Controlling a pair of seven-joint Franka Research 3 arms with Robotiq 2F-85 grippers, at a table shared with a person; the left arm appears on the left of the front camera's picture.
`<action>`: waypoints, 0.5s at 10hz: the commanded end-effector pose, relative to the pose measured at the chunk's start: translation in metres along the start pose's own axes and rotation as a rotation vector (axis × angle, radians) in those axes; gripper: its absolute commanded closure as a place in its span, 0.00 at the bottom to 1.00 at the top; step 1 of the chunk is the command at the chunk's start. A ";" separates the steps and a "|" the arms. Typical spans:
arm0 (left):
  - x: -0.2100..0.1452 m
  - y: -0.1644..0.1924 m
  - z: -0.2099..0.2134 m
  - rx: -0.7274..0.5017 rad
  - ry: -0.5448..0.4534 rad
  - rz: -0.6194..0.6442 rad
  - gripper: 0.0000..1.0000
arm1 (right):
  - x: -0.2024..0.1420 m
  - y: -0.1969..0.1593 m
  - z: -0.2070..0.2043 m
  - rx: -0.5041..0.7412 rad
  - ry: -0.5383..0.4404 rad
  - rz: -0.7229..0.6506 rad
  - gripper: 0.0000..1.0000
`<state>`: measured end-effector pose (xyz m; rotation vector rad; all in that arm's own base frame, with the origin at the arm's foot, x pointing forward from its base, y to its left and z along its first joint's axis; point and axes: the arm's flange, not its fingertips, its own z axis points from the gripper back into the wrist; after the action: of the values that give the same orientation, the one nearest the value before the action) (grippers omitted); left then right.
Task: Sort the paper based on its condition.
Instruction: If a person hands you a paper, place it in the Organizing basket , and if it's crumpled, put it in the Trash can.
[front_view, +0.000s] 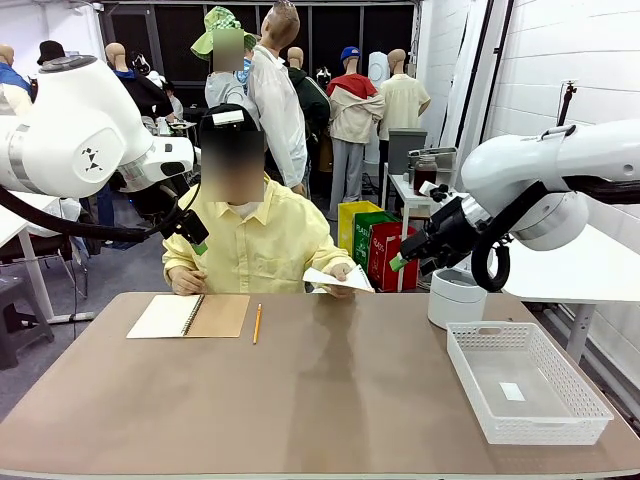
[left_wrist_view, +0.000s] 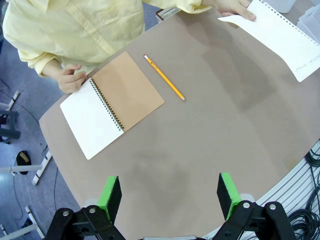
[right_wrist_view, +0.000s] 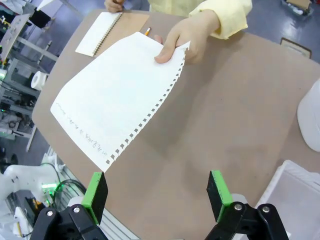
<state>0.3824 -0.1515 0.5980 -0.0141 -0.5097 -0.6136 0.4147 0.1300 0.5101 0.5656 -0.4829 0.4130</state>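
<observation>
The person across the table holds up one sheet of paper (front_view: 338, 277) in one hand (right_wrist_view: 187, 40). The paper (right_wrist_view: 120, 95) is flat and white, with a perforated edge and a line of handwriting along one side. It also shows at the top right of the left wrist view (left_wrist_view: 280, 35). My right gripper (front_view: 400, 262) hangs open above the table's right side, and the sheet lies ahead of its fingers (right_wrist_view: 96, 190). My left gripper (front_view: 198, 240) is open high over the left side, with nothing between its fingers (left_wrist_view: 109, 197).
A spiral notebook (front_view: 190, 316) with a tan cover lies open at the far left beside a yellow pencil (front_view: 257, 323); the person's other hand (left_wrist_view: 72, 80) rests by it. A white mesh basket (front_view: 525, 380) holding a small white scrap sits front right, behind it a white round container (front_view: 456, 297).
</observation>
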 end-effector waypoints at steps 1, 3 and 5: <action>0.000 0.001 0.002 0.004 -0.003 -0.002 0.00 | 0.000 -0.001 -0.001 0.027 -0.004 -0.005 0.00; 0.000 0.001 0.002 0.004 -0.003 -0.002 0.00 | 0.006 -0.008 -0.010 0.031 0.024 -0.182 0.00; 0.000 0.001 0.002 0.004 -0.003 -0.002 0.00 | 0.002 -0.029 -0.026 0.110 0.044 -0.409 0.00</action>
<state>0.3823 -0.1515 0.5982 -0.0138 -0.5100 -0.6133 0.4263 0.1217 0.4824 0.6593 -0.3471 0.1845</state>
